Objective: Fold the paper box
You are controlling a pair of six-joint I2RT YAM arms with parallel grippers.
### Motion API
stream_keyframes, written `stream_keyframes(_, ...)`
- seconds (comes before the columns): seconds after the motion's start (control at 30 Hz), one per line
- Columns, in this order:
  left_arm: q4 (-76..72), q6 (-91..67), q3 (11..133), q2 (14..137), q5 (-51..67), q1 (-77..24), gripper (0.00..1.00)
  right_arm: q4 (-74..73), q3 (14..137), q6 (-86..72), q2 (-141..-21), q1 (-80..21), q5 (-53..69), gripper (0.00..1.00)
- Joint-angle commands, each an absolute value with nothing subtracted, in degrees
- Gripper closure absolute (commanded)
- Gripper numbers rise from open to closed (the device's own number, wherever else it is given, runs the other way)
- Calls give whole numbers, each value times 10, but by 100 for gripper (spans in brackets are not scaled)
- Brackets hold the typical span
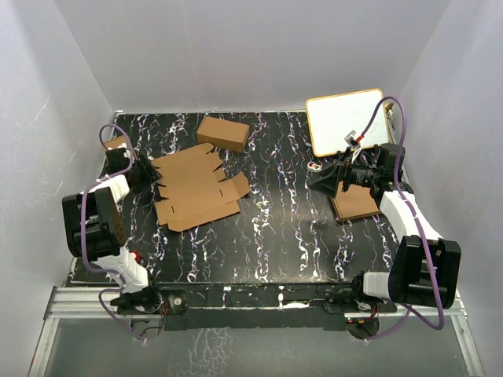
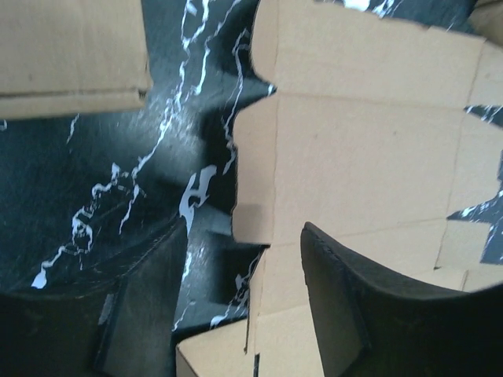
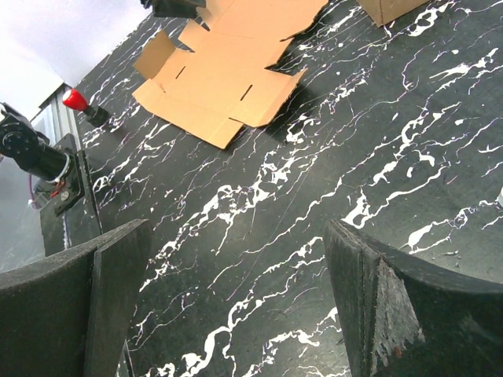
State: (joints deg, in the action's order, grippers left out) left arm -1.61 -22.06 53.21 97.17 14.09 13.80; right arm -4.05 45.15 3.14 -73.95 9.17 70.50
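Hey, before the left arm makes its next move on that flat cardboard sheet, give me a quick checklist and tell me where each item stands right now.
1. The cardboard sheet lies flat and unfolded on the table: ok.
2. The sheet's edge sits in the gap of the left end effector: ok, by the left wrist view.
3. The left end effector is clamped on the sheet: not ok, its fingers stand apart.
4. The right end effector is open and away from the sheet: ok, it is over bare table.
5. The small carton is clear of the sheet's far edge: cannot tell, they sit very close.
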Motion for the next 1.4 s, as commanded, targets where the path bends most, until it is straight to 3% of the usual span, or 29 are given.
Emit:
stream_keyframes(0.0, -96, -251, 543, 978, 144, 142, 45, 9, 445, 53, -728, 96, 726, 2)
stream_keyframes(0.3, -159, -297, 532, 1027, 179, 142, 61, 8, 442, 60, -730, 96, 721, 2)
stream_keyframes(0.57, -190, -309, 516, 999, 228, 142, 99, 5, 441, 68, -729, 96, 720, 2)
stream_keyframes(1.1, -418, -480, 265, 709, 346, 115, 100, 92, 407, -17, -755, 98, 816, 2)
stream_keyframes(1.37, -472, -534, 217, 586, 298, 38, 100, 110, 386, -25, -760, 94, 802, 1)
